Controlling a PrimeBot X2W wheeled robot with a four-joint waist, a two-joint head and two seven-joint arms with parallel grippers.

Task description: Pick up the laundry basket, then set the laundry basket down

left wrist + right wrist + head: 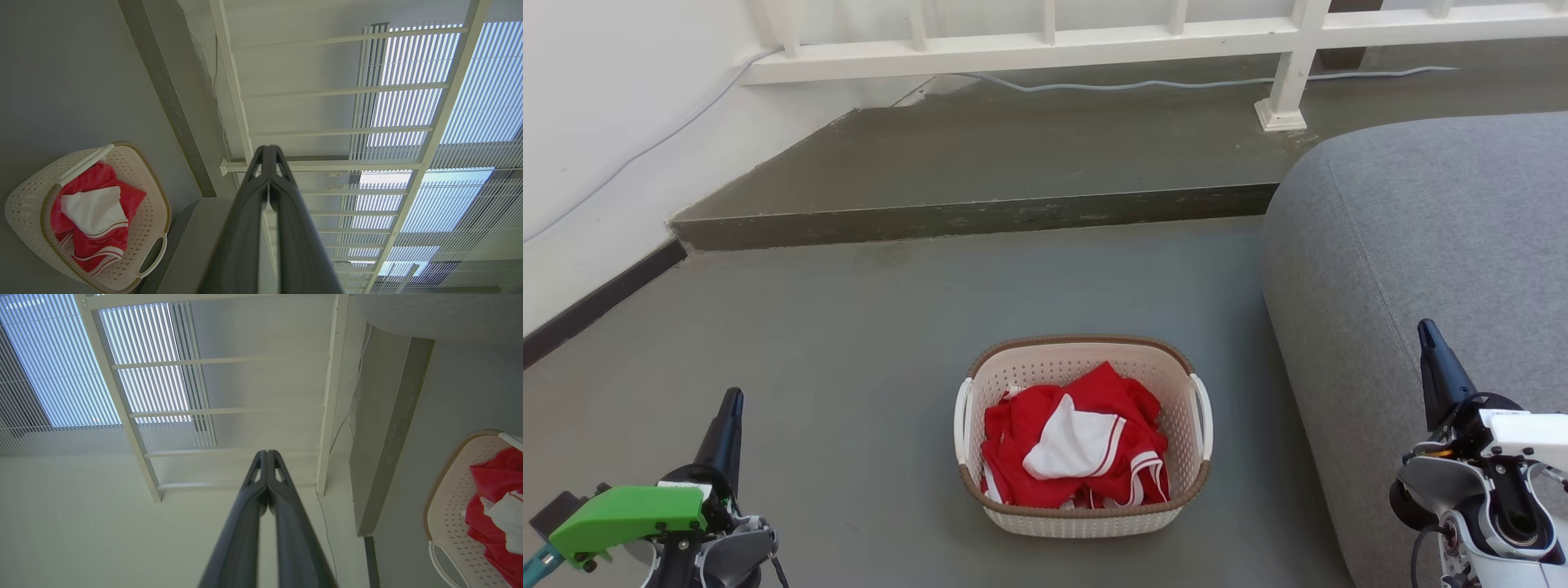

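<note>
The laundry basket point(1045, 361) stands on the grey floor in the middle of the head view, cream with a brown rim and two white side handles. Red and white clothes point(1074, 441) lie in it. My left gripper point(731, 402) is at the lower left, well apart from the basket, fingers pressed together and empty. My right gripper point(1427, 332) is at the lower right in front of the sofa, also shut and empty. The left wrist view has the basket point(151, 192) at its lower left beside the shut left gripper point(268, 148). At the right edge of the right wrist view the basket point(457, 490) stands off from the shut right gripper point(267, 452).
A grey sofa point(1437, 245) rises close to the basket's right side. Behind the basket is a raised concrete step point(972, 216) with a white railing point(1045, 45) and a cable on it. A white wall point(596, 131) runs along the left.
</note>
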